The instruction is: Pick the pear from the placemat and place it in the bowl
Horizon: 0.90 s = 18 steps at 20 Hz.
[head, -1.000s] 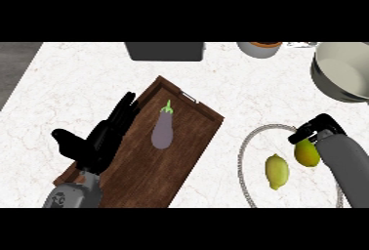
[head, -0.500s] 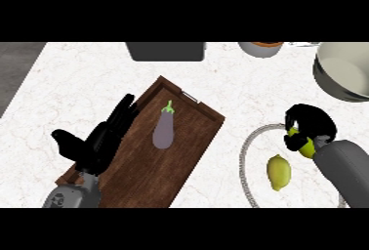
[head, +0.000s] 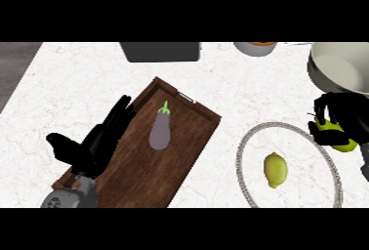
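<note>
1. the pear (head: 331, 126) is off the mat now, up at the right edge of the frame, wrapped in the right hand (head: 342, 110). only slivers of green show between the black fingers.
2. that's the big change: a second ago the hand was closed round it down on the round placemat (head: 242, 157). since then it has travelled up and to the right, clear of the mat's grey rim.
3. what it means: the pick looks done and the carry is under way. the bowl (head: 342, 63) sits just above the hand in the upper right corner, so i'd judge a short move up and then a release is what's left.
4. the lemon (head: 275, 169) hasn't budged, alone on the placemat at lower right.
5. over at centre, the eggplant (head: 159, 131) lies on the wooden tray (head: 180, 156), same as before.
6. the left hand (head: 97, 144) rests at the tray's lower left edge, fingers straight and spread, holding nothing, unmoved.
7. hard to see: most of the pear is hidden by the fingers, so i can't tell how it sits in the hand. the bowl and the right forearm are cut off by the right edge, and the bowl's far side is out of frame. along the top, a dark grey box (head: 160, 51) and a small pot (head: 256, 48) are clipped too.
</note>
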Tool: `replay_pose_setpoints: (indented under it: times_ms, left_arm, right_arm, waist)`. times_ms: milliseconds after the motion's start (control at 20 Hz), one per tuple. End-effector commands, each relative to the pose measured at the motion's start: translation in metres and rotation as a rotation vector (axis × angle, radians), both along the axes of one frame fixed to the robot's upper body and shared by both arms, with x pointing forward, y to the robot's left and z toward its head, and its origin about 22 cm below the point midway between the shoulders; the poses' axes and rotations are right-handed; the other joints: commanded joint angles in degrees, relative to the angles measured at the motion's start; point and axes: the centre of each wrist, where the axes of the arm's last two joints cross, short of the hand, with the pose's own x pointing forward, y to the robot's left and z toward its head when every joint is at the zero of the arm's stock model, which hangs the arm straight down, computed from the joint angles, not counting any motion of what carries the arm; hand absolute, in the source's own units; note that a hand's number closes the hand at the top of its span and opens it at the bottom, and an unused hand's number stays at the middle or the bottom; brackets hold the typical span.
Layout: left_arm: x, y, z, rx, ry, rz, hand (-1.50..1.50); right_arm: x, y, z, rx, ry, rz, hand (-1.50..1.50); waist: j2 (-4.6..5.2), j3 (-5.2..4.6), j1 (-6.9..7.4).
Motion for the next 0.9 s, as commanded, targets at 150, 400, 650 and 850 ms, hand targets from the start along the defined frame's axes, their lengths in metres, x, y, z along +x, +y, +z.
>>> replay_pose_setpoints:
  times_ms: [150,400,650,850]
  left_arm:
    - [-0.007,0.008,0.004,-0.006,0.006,0.006,0.0]
    - [0.003,-0.018,0.007,-0.016,0.012,-0.003,0.0]
    - [-0.004,0.005,-0.002,0.01,-0.026,-0.015,0.0]
    - [0.009,-0.018,-0.016,0.006,-0.005,-0.006,0.0]
  right_arm:
    - [-0.041,-0.017,0.07,0.012,-0.251,-0.022,1.5]
    - [-0.048,-0.011,0.125,0.037,-0.296,-0.085,1.5]
    - [-0.037,-0.027,0.149,0.089,-0.344,-0.128,1.5]
    - [-0.007,-0.045,0.131,0.106,-0.37,-0.163,1.5]
  waist:
    - [0.0,0.05,-0.26]
    - [0.33,0.04,0.84]
    - [0.49,0.03,1.57]
    - [0.64,0.04,1.76]
